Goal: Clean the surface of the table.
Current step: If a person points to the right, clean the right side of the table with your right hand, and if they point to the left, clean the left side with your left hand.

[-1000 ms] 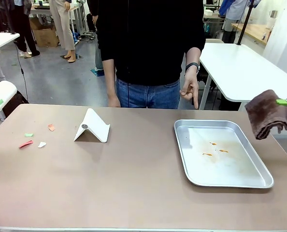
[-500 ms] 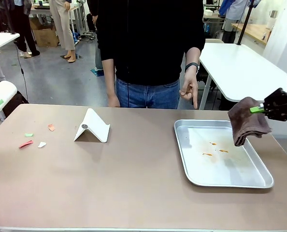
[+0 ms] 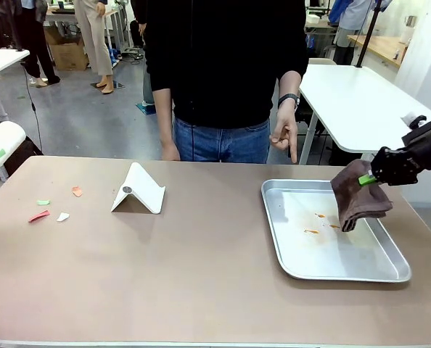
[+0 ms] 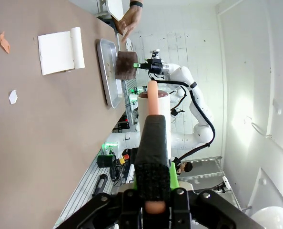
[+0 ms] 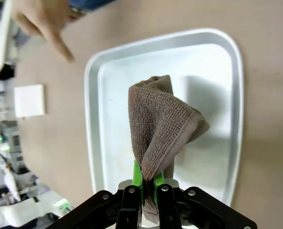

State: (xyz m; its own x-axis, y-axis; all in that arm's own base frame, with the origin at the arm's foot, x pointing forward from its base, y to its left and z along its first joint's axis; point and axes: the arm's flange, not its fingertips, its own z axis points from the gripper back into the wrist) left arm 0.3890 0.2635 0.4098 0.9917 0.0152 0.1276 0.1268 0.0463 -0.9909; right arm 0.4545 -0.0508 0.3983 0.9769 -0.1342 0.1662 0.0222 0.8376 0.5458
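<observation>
Tan table (image 3: 201,283) spreads before a standing person, paper scraps (image 3: 38,215) at its left end. Right gripper (image 3: 366,179) clamps a brown cloth (image 3: 357,201) over the tray (image 3: 295,270); left gripper (image 4: 153,121) seems clenched on a peach stick (image 4: 152,98). Wiping hasn't begun, I'd say; next, lower the cloth onto the surface.

On the table (image 3: 201,290), scraps (image 3: 38,215) lie left, stand (image 3: 139,190) mid-left, tray (image 3: 346,254) right — cloth (image 3: 357,199) above it.

A lab or workshop; white worktables (image 3: 360,101), cardboard box (image 3: 69,52), bare grey floor (image 3: 92,123).
</observation>
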